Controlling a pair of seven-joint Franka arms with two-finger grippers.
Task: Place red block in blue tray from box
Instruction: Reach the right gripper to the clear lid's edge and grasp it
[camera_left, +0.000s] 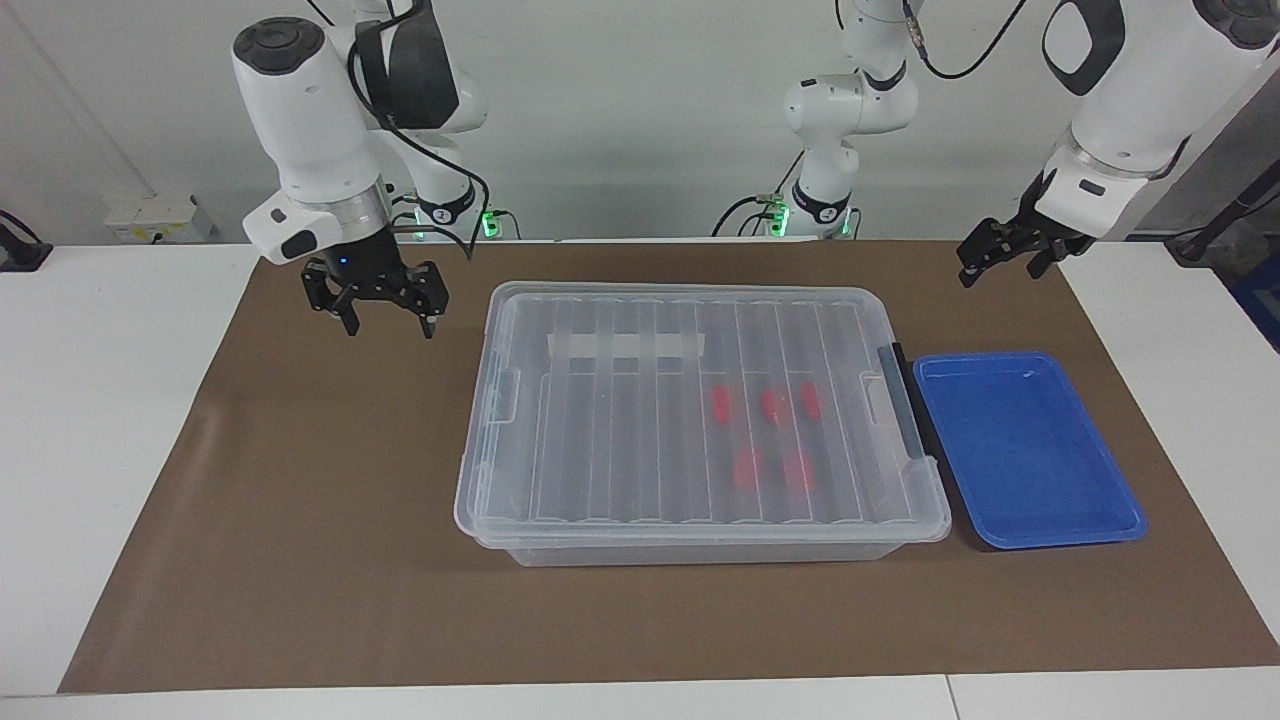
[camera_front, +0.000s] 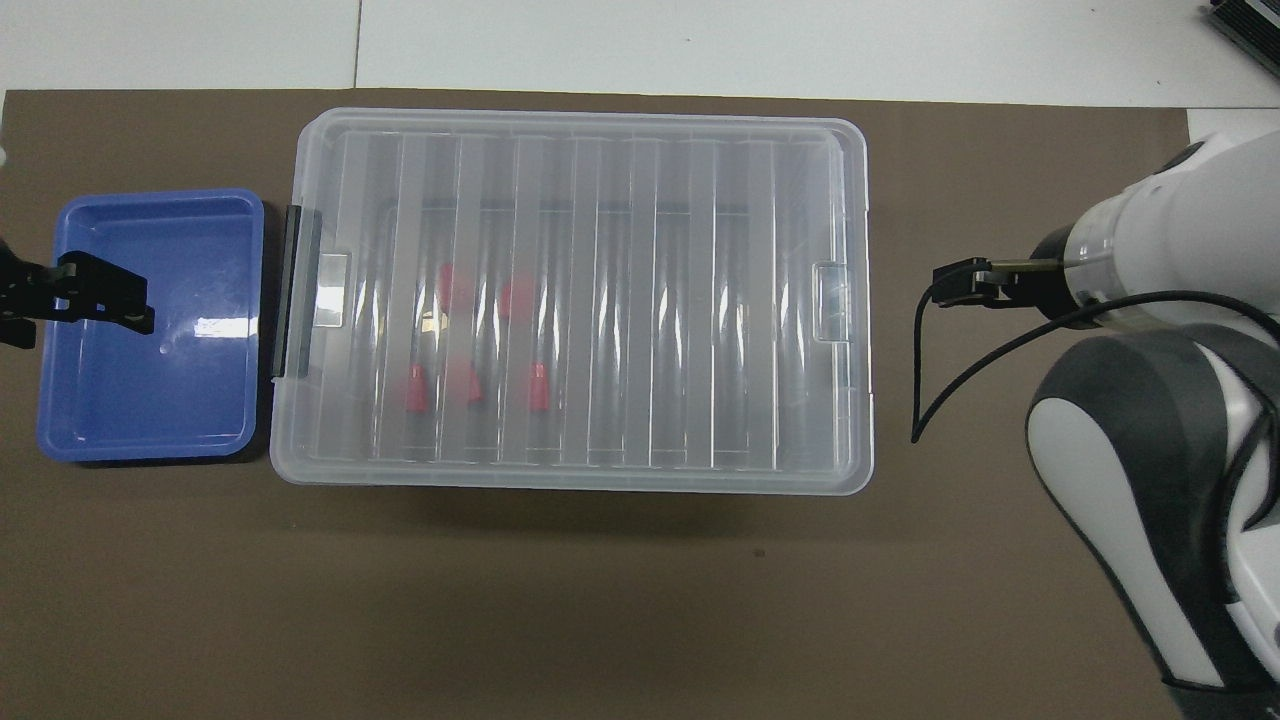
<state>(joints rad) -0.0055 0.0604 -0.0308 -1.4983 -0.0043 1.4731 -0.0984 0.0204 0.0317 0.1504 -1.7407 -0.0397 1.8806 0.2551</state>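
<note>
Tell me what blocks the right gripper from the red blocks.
The box's clear ribbed lid is on, covering the red blocks inside the box. The right gripper hangs open over the mat beside the box; the left gripper waits, open, near the blue tray.

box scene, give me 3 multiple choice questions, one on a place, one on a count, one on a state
1. Where is the blue tray?
A. on the box's lid
B. beside the box, at the left arm's end
C. inside the box

2. How many red blocks show through the lid?
A. two
B. five
C. eight

3. How is the box?
A. lid on
B. lid off
C. tipped over

Answers: 1 B, the tray sits by the box's dark handle. 2 B, three lie nearer the robots, two farther. 3 A, the ribbed lid covers the box.
</note>
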